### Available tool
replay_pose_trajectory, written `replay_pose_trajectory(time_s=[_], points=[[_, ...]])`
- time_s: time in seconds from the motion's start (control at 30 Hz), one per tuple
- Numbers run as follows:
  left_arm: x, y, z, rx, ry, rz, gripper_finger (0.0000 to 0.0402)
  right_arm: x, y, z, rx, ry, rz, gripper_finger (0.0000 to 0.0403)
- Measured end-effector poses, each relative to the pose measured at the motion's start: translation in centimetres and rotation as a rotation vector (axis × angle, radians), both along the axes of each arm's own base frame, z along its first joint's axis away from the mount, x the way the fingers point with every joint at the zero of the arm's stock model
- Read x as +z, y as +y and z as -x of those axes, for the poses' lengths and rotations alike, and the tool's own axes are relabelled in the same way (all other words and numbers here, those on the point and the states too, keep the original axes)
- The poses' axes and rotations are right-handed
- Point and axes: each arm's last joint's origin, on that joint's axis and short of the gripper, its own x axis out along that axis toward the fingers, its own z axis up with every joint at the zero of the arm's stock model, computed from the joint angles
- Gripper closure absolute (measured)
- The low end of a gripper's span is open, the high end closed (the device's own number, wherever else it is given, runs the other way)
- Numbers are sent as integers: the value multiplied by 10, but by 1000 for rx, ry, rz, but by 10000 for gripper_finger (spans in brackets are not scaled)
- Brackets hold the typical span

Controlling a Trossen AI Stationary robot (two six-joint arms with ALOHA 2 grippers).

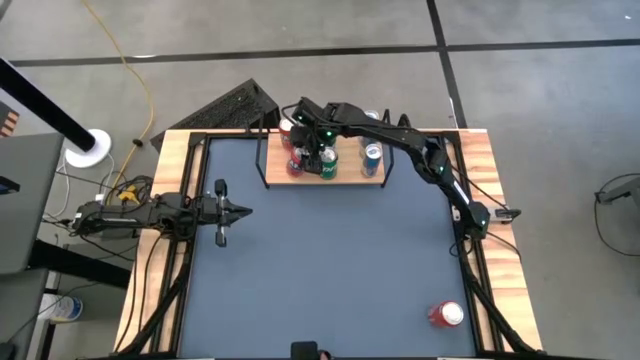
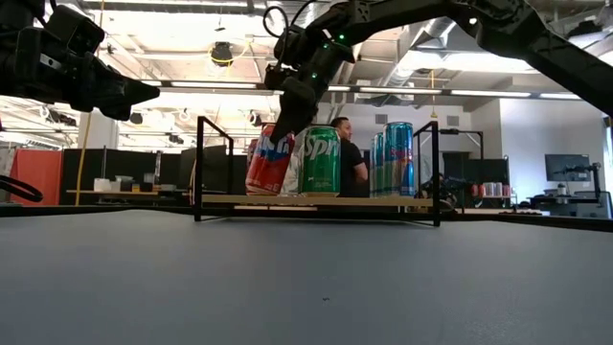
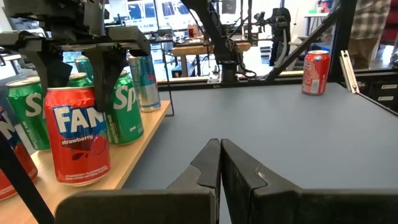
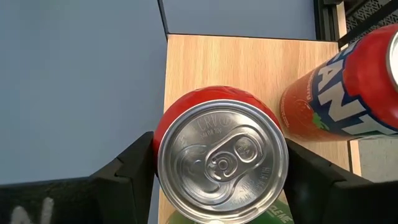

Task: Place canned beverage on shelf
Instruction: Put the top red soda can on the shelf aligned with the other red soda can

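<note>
Light-wood shelf (image 1: pixel 345 176) is sitting at the desk's (image 1: pixel 330 270) far edge, carrying several cans; the right hand (image 1: pixel 312 152) is hovering over them, and a red can (image 1: pixel 446 314) is lying near right. Level across, that hand (image 2: pixel 292 101) is reaching down around the Fanta can (image 2: pixel 270 160). Left hand (image 3: pixel 220 163) is waiting, fingers pressed together. Right-wrist fingers (image 4: pixel 124 168) are straddling a red-sided can (image 4: pixel 222 155) on the shelf, spread apart.

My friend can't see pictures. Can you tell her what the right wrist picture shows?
Looking straight down, the right gripper has its open jaws on either side of a red can standing on the wooden shelf. A strawberry Fanta can stands beside it.
</note>
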Motion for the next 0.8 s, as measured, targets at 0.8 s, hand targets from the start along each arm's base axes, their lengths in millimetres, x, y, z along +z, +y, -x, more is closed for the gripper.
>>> replay_pose_trajectory(time_s=[0.8], points=[[0, 0, 0, 0, 0, 0, 401, 25, 12, -5, 7, -88, 107, 49]])
